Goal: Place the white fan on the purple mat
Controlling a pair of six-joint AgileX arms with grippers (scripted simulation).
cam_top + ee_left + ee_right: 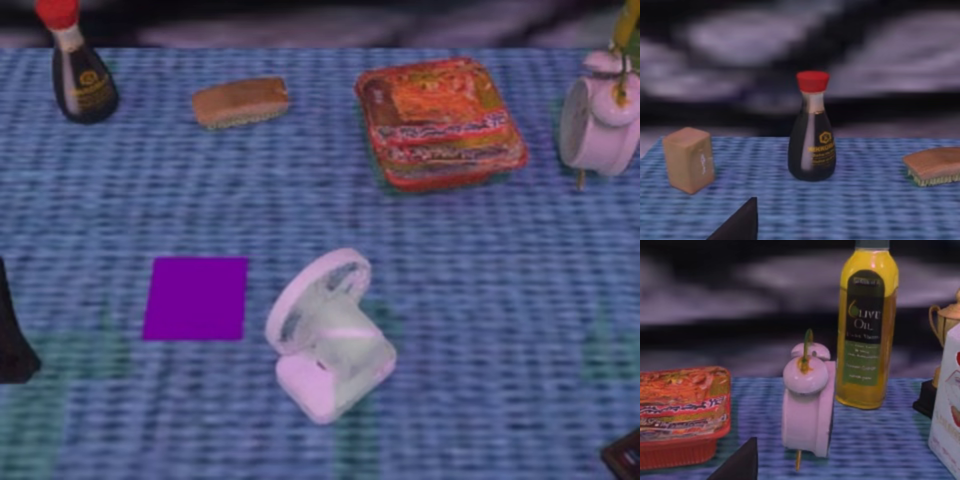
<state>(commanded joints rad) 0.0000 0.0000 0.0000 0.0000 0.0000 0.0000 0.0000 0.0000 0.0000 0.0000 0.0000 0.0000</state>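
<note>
Centrally, the white fan (330,338) stands just right of the purple mat (196,298), apart from it, nothing between them. Soy sauce bottle (80,70), brush (241,101), noodle tray (438,122) and alarm clock (598,115) line the far edge. Both arms sit parked at the table's sides; I cannot tell either gripper's opening.

The top camera hangs above the table (420,250), looking down and taking in most of it. The left wrist camera sits low, facing the far edge; its soy sauce bottle (812,135) and brush (935,165) sit upper left overhead. The right wrist camera, equally low, shares the alarm clock (807,400) and food tray (682,410), upper right overhead.
</note>
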